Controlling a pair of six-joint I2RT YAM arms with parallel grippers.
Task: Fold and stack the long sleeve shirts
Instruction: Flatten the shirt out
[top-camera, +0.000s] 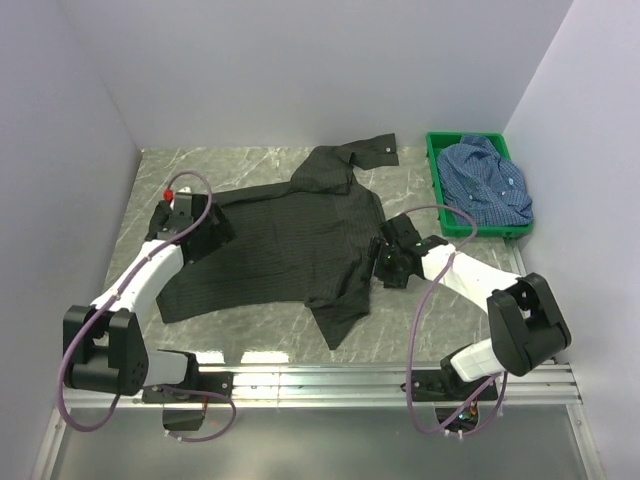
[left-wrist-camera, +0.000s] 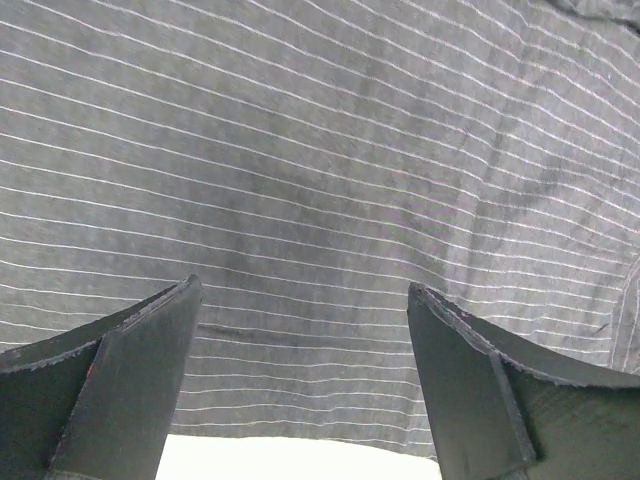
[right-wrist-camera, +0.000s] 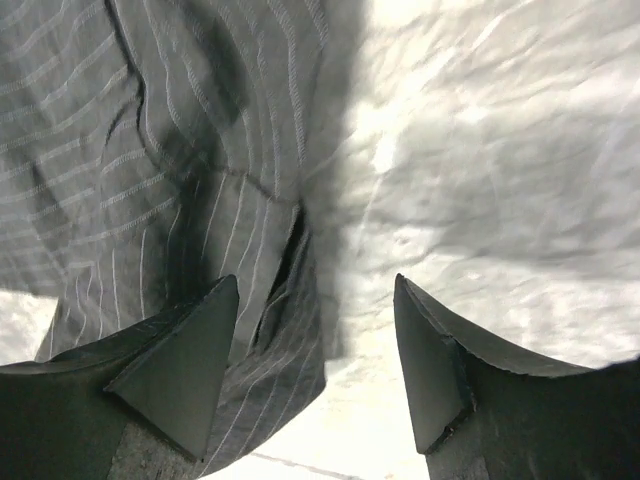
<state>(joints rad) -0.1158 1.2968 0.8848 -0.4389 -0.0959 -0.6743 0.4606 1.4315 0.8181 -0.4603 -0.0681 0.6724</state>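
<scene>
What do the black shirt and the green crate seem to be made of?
Black shirt: thin woven cloth, matte, probably cotton; it creases softly and shows fine pale stripes. Green crate: likely hard plastic; even colour, straight stiff rim.

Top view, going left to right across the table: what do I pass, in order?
left gripper over the shirt's left side → black shirt → right gripper at its right edge → green crate holding the blue shirt
</scene>
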